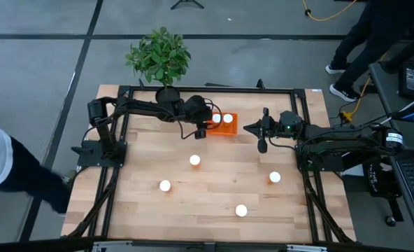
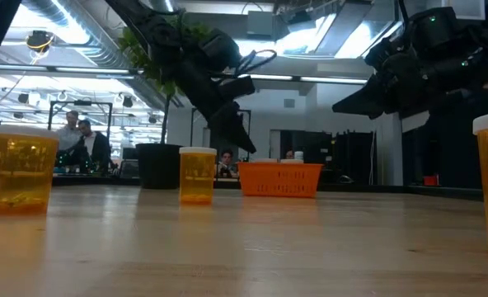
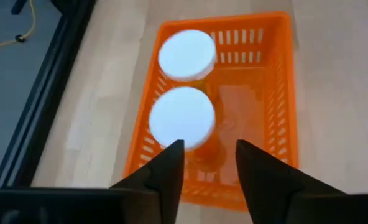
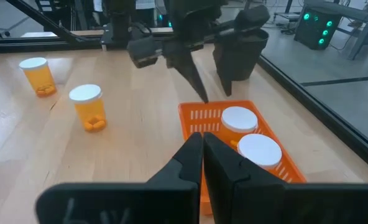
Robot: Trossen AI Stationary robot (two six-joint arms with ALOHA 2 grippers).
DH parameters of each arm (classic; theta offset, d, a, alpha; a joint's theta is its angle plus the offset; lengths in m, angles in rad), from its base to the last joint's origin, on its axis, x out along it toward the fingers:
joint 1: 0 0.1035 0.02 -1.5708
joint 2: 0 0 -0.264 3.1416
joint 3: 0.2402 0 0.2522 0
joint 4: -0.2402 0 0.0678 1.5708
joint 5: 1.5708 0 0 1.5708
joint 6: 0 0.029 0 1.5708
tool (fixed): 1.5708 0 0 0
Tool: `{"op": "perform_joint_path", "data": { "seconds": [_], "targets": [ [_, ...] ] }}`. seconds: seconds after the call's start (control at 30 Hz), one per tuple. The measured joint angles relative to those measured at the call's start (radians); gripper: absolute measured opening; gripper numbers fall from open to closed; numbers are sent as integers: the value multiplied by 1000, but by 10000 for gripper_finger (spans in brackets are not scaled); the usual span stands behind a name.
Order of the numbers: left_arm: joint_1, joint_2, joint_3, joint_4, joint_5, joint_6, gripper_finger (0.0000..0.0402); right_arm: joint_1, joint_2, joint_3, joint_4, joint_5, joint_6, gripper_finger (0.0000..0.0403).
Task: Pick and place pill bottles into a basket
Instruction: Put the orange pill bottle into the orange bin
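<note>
The left gripper (image 1: 208, 131) is hanging just above the left end of the orange basket (image 1: 233, 130), at the far middle of the tabletop (image 1: 214, 175). Its fingers (image 3: 165, 177) are standing apart with nothing between them. Two pill bottles are sitting in the basket side by side, one on the left (image 1: 217, 118) and one on the right (image 1: 228, 118). The other four are waiting on the wood: one near the middle (image 1: 195, 160), one on the left (image 1: 165, 185), one on the right (image 1: 275, 177) and one at the near side (image 1: 241, 210).

The right gripper (image 1: 262, 145) is waiting off to the right of the basket, with its fingers pressed together and holding nothing.

What could go wrong? The left gripper is hanging very close over the white caps. If it is dipping low while moving away, I think a finger could knock a bottle over or drag the light basket along. The basket is small, so the next bottles may bump the two already inside and tip them.

A plant in a dark pot (image 1: 166, 94) is standing just inside the far edge, close behind the left arm. The arm could brush its leaves. The two grippers are also working near each other by the basket, so they could bump. People are standing around the rig, away from the bottles.
</note>
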Motion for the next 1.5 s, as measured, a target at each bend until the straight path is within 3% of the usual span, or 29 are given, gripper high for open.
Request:
{"op": "perform_joint_path", "data": {
  "seconds": [0.17, 0.43, 1.03, 1.5],
  "targets": [
    [8, 4, 0, -3, -61, -6, 91, 0, 0, 0, 0, 0, -1, 18],
    [9, 4, 0, -6, -47, -9, 7, 0, 0, 0, 0, 0, -2, 18],
    [16, 70, -1, 65, -66, -26, 3, 0, 0, 0, 0, 0, -3, 18],
    [28, 70, -1, 133, 13, -25, 2, 0, 0, 0, 0, 0, -2, 18]
  ]
}}
